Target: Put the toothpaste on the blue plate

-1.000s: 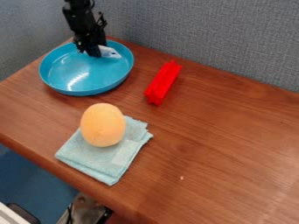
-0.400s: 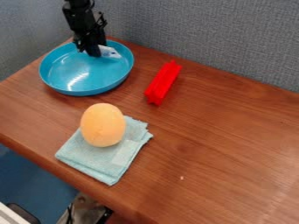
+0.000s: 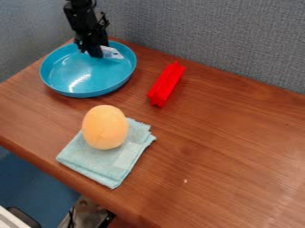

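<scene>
Sitting at the far left of the wooden surface [image 3: 226, 142]: the round, shallow, bright turquoise-blue plastic plate [image 3: 74, 78], widest item in view. Hanging over its far right rim: the black end effector [image 3: 92, 51], pointing steeply downward, tips down at rim level. Lying right at those tips, and extending from them toward the right: the small flat white toothpaste tube [image 3: 111, 54] with red and blue print, resting on the inner slope of the plate's far right edge. Running roughly left to right along that rim, tilted slightly toward the near side at its right end: the tube's long axis. Impossible to tell which end carries the cap at this resolution. Looking partly closed, with the fingers apparently pinching the tube's left end, though too small and dark to tell for sure whether contact is being kept or a small gap is showing.

Judging the placement as essentially made: tube already inside the plate's outline, so only spreading the fingers and lifting straight up, clear of the rim, seeming to be left. Risking a nudge of the tube over the edge if drawing away sideways to the right.

Further right, well apart: a solid red bar [image 3: 166, 83] lying diagonally. Nearer: an orange egg-shaped ball [image 3: 105, 126] resting on a pale teal folded cloth [image 3: 109, 156].
</scene>
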You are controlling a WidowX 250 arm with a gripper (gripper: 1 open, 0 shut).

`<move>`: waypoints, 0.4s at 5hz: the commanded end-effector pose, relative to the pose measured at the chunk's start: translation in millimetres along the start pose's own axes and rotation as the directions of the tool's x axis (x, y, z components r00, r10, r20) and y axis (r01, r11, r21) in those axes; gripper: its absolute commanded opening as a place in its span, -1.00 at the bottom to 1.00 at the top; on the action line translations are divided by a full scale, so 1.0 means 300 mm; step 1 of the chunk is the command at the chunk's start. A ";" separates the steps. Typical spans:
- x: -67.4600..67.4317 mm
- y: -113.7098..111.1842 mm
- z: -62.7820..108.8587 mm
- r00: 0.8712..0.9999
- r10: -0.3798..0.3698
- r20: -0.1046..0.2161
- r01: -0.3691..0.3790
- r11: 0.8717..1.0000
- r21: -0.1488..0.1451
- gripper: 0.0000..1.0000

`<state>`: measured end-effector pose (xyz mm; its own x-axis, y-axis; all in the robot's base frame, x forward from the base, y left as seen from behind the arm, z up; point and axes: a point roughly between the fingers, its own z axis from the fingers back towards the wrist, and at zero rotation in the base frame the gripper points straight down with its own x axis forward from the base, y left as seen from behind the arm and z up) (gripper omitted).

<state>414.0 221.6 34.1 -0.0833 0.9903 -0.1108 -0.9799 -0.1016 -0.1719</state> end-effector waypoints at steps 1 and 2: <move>0.015 -0.041 0.104 0.999 -0.009 0.041 0.011 0.998 -0.069 -1.00; 0.014 -0.040 0.108 0.999 -0.010 0.040 0.012 0.998 -0.067 -1.00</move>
<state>414.7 221.1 36.4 -0.0799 0.9905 -0.1119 -0.9804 -0.0984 -0.1709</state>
